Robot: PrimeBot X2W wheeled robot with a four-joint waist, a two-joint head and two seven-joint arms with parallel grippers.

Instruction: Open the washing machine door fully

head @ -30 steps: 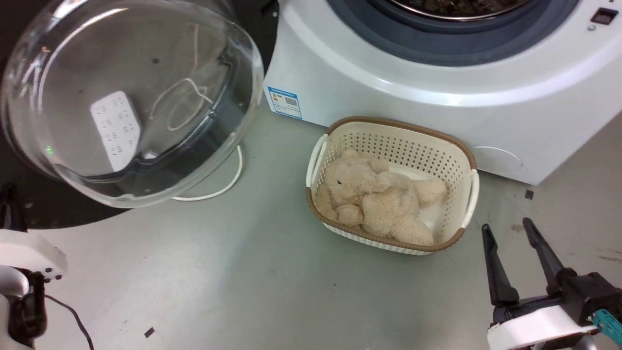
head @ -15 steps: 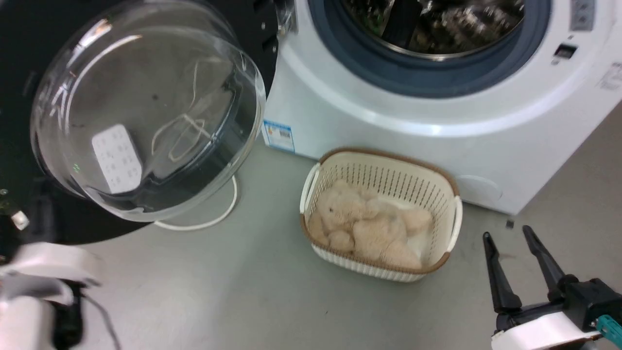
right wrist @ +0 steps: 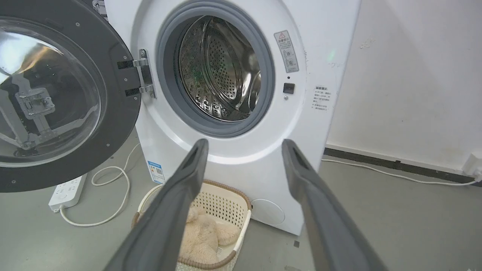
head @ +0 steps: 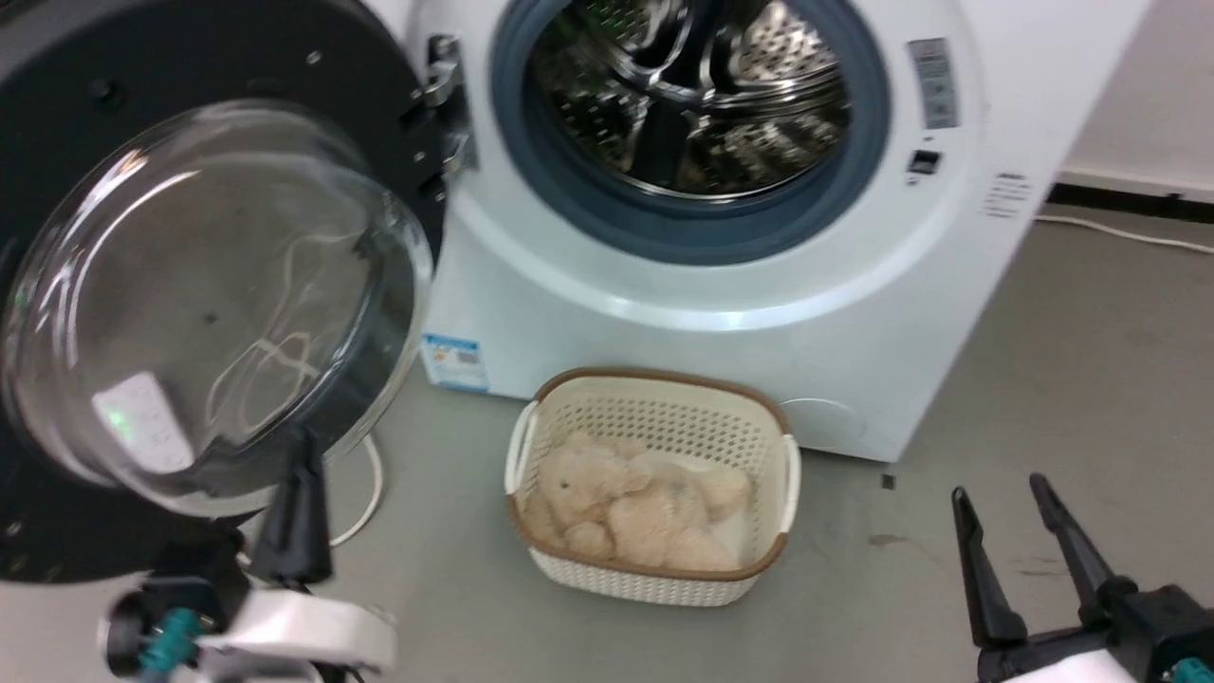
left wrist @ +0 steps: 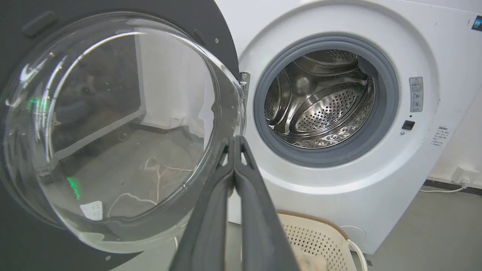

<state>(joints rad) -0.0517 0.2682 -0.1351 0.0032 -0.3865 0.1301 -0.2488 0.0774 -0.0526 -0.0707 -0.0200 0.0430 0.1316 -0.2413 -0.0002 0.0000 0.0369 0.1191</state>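
Black glossy washing machine door [head: 209, 304] standing swung wide, just above and left of left gripper [head: 303, 455]; metal hinge [head: 441, 104] joining it to machine. Fingers of left gripper pressing together, pinching nothing, tips pointing at glass bowl's lower rim; contact unclear. Well ahead, between grippers, steel drum [head: 692, 95] gaping. Right of left gripper, cream basket [head: 654, 389] sitting with plush toy [head: 616, 503] lying inside. Far right, right gripper [head: 999, 489] hovering, fingers spread, gripping nothing, well apart from door.

Laid out on the grey floor [head: 1091, 360]: white washing machine [head: 664, 323], cream laundry basket [head: 645, 588] just before it, power strip [right wrist: 67, 192], looped white cable [right wrist: 109, 218].
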